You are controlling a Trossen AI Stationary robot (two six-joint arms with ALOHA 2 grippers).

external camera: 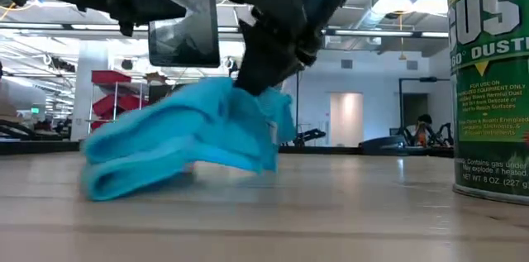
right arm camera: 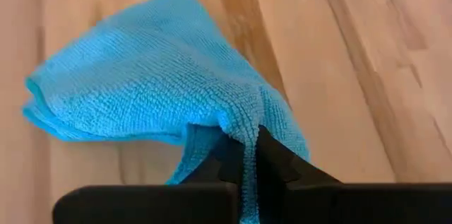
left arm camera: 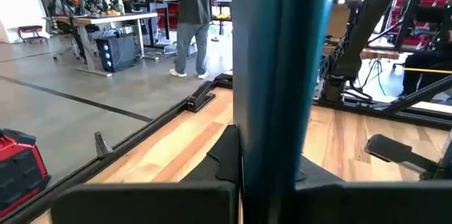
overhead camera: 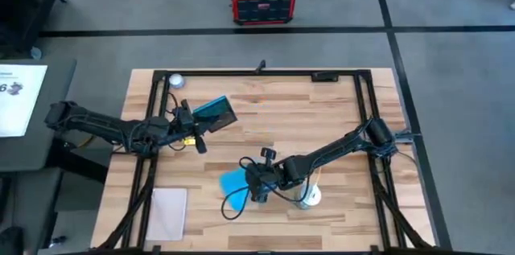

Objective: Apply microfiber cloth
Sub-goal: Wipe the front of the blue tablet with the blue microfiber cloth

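— Where's the cloth (overhead camera: 233,181)?

— Pinched in my right pincer (overhead camera: 256,188), near the front middle of the table (overhead camera: 322,118). My wrist camera shows the two dark fingers (right arm camera: 272,159) closed on a fold at one edge, and the rest of the blue fabric spreads away from them over the wood. From table height, that pinched edge is drawn up while the far end sags down in a bunch onto the boards.

— So it's partly resting on the table?

— Yes, the low end touches the wood; the gripped end is raised.

— And your other arm?

— My left pincer (overhead camera: 195,125) is clenched on the tablet (overhead camera: 216,113), at the table's left and back part, well apart from the cloth. In the overhead view the tablet sits tilted, its glossy face showing teal. My left wrist camera sees it edge-on as an upright dark band right between the fingers (left arm camera: 227,155).

— Is it off the table?

— I think so. At table height it hangs above the cloth in the picture, but I can't judge its true height from that.

— Anything else close by?

— A can (overhead camera: 309,197) stands just beside my right arm, toward the front. A pale sheet (overhead camera: 169,211) lies flat at the front left corner.
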